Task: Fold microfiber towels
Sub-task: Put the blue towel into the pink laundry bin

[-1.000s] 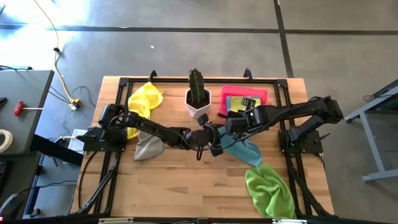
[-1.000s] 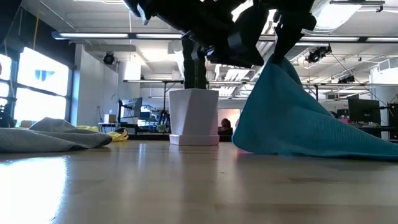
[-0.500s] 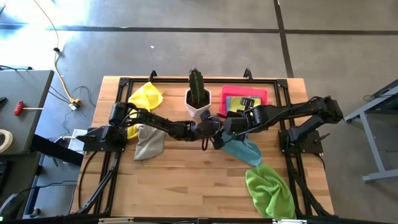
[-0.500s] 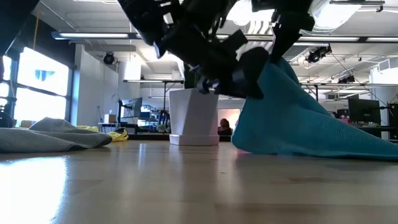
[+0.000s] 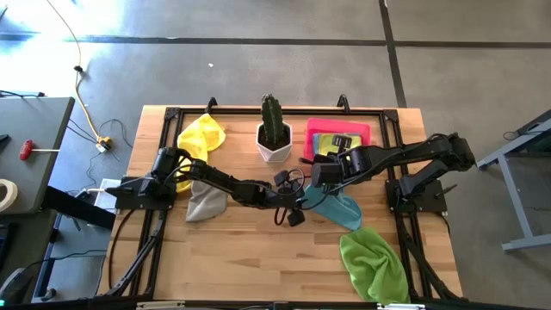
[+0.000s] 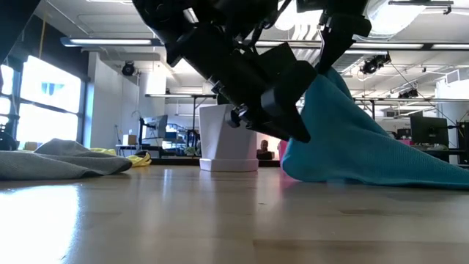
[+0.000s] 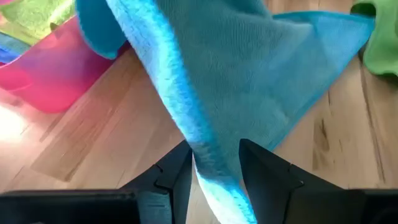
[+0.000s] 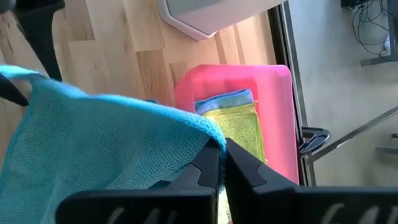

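Wooden tabletop (image 5: 241, 250) at center frame: the right gripper (image 8: 219, 163), fingers pinched on one edge of the light blue towel (image 5: 337, 209), holds it raised just below the pink tray (image 5: 366, 131). The left gripper (image 7: 214, 163), fingers parted around the towel's hanging edge, sits at the middle; yellow towel (image 5: 201, 135) upper left, grey towel (image 5: 205, 202) below it, lime green towel (image 5: 372, 263) lower right.

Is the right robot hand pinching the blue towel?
Touching. The right wrist view shows the right end effector shut on a raised edge of the blue towel, cloth pinched between its fingers.
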